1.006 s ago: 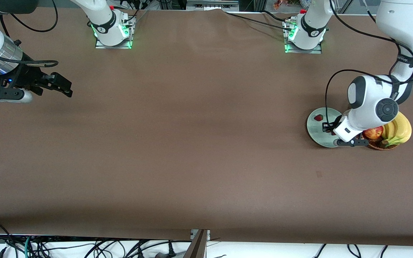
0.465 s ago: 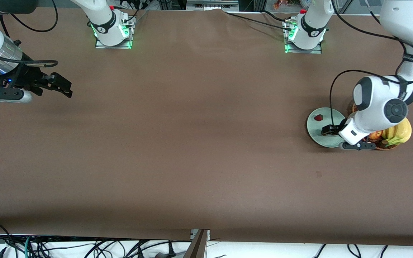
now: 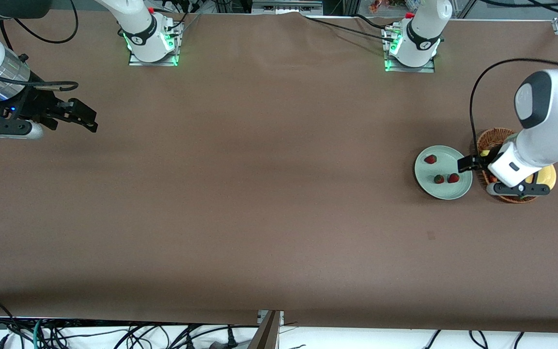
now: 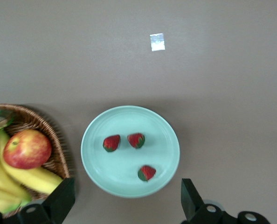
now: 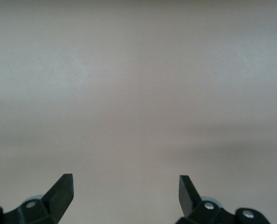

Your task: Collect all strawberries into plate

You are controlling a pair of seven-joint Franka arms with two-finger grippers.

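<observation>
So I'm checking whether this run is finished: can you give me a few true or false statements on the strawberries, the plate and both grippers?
1. Three strawberries lie on the plate. True.
2. The left gripper is shut on a strawberry. False: it is open and holds nothing, up over the gap between the plate and the basket.
3. The apple lies on the plate. False: it is in the basket with the bananas.
4. The right gripper is open and waits over bare table at the right arm's end. True.
5. The basket stands beside the plate. True.
</observation>
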